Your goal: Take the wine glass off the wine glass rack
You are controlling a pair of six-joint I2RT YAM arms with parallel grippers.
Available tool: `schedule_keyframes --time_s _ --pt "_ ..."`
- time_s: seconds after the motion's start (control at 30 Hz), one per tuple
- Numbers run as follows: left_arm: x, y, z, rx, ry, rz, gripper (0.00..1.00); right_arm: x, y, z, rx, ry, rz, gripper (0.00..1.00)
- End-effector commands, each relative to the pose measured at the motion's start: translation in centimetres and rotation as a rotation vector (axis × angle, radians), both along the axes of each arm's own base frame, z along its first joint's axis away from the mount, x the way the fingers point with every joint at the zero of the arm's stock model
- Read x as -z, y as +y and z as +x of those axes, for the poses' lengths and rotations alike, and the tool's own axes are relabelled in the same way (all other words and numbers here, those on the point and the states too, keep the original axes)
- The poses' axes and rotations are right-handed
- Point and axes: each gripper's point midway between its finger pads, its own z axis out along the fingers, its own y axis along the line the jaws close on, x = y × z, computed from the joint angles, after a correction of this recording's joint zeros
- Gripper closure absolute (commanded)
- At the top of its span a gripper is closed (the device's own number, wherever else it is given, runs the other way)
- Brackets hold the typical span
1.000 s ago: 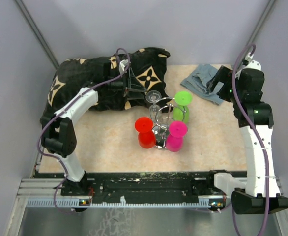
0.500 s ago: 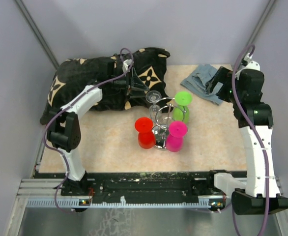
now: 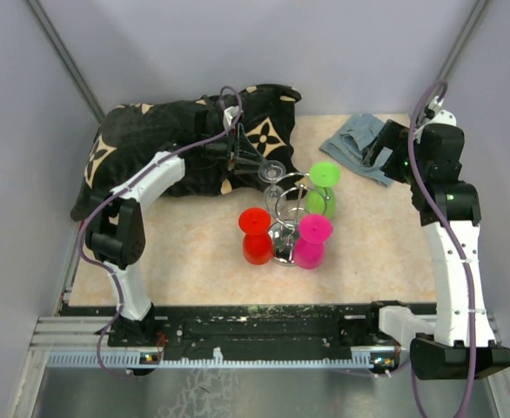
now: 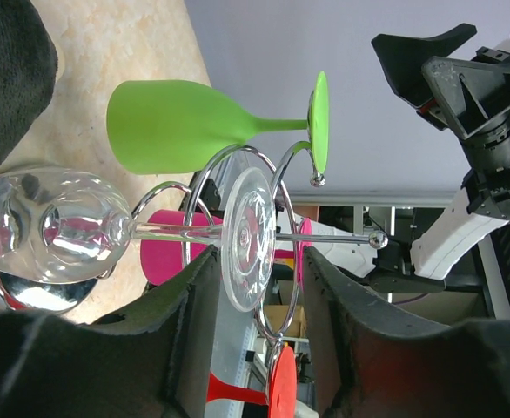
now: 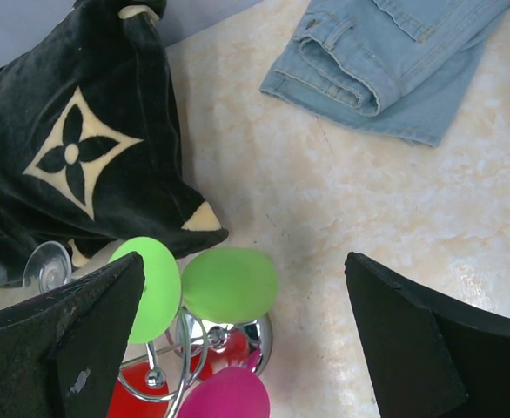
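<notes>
Reaching step, I judge: the left gripper (image 4: 259, 335), fingers apart, lines up on the foot of the clear glass (image 4: 55, 228), which hangs foot-up in a loop at the far-left of the rack (image 3: 283, 230); the right gripper (image 5: 244, 261) hovers spread, well apart; next calls for closing on the foot, then sliding it out of the loop.

- Rack (image 3: 286, 230): shiny chrome wire, mirror-bright.
- Wine glass (image 4: 63, 231): clear, glossy glass.
- Green glass (image 4: 172, 124): opaque, smooth, plastic-looking.
- Bag (image 5: 55, 131): black velvety cloth, matt.
- Jeans (image 5: 394, 61): blue denim.
- Tabletop (image 5: 342, 200): smooth, beige, marbled.
</notes>
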Motion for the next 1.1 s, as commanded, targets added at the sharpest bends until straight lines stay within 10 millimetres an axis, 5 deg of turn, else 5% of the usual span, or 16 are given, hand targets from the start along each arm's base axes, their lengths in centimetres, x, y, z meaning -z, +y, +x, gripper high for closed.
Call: schedule_keyframes --time_s 0.0,0.3,0.63,0.87,1.07 --pt "-0.2 -0.3 -0.3 0.034 -0.013 -0.021 0.54 -1.5 -0.2 0.8 0.006 -0.063 0.005 0.02" --pt "0.0 -0.4 -0.1 0.039 -0.022 -0.022 0.58 -1.0 -0.1 1.1 -0.001 -0.055 0.005 0.02" --pt "0.7 -0.3 -0.4 0.046 -0.007 -0.015 0.79 -0.8 -0.2 1.2 -0.003 -0.051 -0.003 0.02" --pt "1.3 -0.1 -0.6 0.043 0.006 -0.007 0.81 -0.6 0.0 1.3 -0.011 -0.049 -0.001 0.02" --pt "1.7 0.1 -0.8 0.039 0.017 -0.003 1.00 -0.6 0.1 1.4 -0.017 -0.049 0.002 0.02"
